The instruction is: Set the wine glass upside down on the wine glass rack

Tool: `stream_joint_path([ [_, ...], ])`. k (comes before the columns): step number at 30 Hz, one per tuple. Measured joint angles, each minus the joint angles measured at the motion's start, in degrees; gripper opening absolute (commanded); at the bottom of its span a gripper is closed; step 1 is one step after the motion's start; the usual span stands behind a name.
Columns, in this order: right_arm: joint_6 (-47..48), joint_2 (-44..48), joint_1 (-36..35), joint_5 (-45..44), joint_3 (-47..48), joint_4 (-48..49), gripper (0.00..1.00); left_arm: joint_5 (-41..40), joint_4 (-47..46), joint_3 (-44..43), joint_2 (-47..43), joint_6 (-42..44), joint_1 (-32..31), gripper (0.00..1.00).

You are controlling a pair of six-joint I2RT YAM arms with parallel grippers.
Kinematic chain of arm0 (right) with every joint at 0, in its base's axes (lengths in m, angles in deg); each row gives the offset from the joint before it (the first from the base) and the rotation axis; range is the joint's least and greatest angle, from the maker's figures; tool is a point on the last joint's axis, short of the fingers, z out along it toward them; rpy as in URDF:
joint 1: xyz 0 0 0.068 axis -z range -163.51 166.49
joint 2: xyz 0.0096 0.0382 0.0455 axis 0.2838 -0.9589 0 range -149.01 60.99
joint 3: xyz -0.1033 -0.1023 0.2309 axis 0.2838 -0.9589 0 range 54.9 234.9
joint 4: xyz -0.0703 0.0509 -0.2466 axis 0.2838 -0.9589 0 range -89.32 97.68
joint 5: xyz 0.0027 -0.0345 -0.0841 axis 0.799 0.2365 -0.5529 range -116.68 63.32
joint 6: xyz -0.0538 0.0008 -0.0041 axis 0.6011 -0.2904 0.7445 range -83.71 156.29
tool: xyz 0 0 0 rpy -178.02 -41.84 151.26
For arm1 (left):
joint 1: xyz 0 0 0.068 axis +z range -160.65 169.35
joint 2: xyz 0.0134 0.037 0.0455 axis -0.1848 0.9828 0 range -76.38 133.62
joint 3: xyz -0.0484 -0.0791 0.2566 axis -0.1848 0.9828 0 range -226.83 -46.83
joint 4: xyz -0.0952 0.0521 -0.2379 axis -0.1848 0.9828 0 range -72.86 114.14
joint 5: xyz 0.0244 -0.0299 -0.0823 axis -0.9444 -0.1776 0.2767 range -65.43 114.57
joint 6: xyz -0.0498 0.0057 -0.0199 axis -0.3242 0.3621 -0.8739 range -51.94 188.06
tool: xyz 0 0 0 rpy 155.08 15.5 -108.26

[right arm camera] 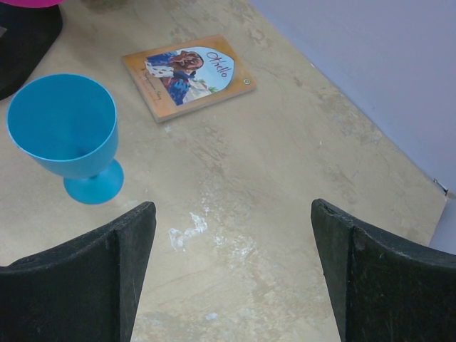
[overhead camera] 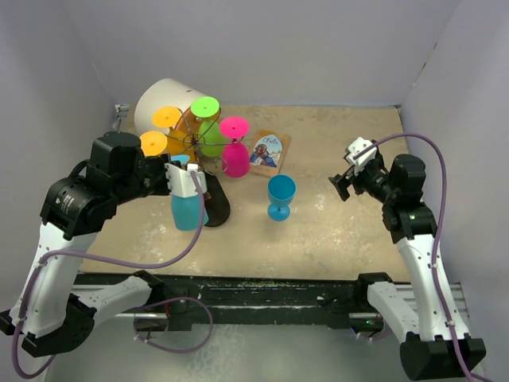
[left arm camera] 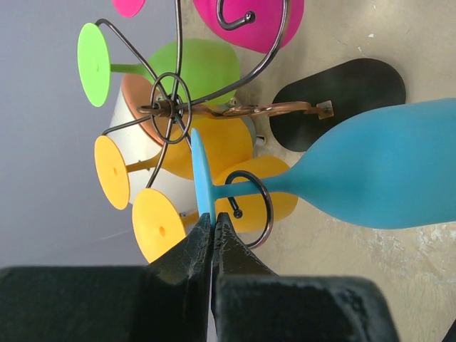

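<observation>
Left gripper clamping foot rim of blue wine glass: probably light, stiff, slick. Right gripper gaping, holding nothing.

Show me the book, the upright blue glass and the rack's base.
book [right arm camera: 187, 75]: right wrist view, cover.
upright blue glass [right arm camera: 63, 125]: right wrist view, bowl.
rack's base [left arm camera: 342, 100]: left wrist view, flat top.

Rack was dark wire w/ black base. Upside-down glass & upright glass were both plain sky blue. Pink glass, lime grn glass, orange-yellow glasses. Tube was white, orange inside. Book had tan cover, blue/white pic. Table was beige w/ whitish smudges.
</observation>
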Motion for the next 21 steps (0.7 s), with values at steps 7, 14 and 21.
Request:
stream_joint_path([
  [7,0.0,0.0,0.0,0.1,-0.4,0.2,0.92,1.0,-0.6,1.5,0.2,0.0,0.0,0.04],
  [14,0.0,0.0,0.1,0.1,-0.5,0.2,0.92,1.3,-1.1,1.8,0.1,0.0,-0.1,0.05],
  [21,0.0,0.0,0.1,0.1,-0.5,0.2,0.92,1.6,-1.3,2.2,0.0,0.0,-0.1,0.08],
])
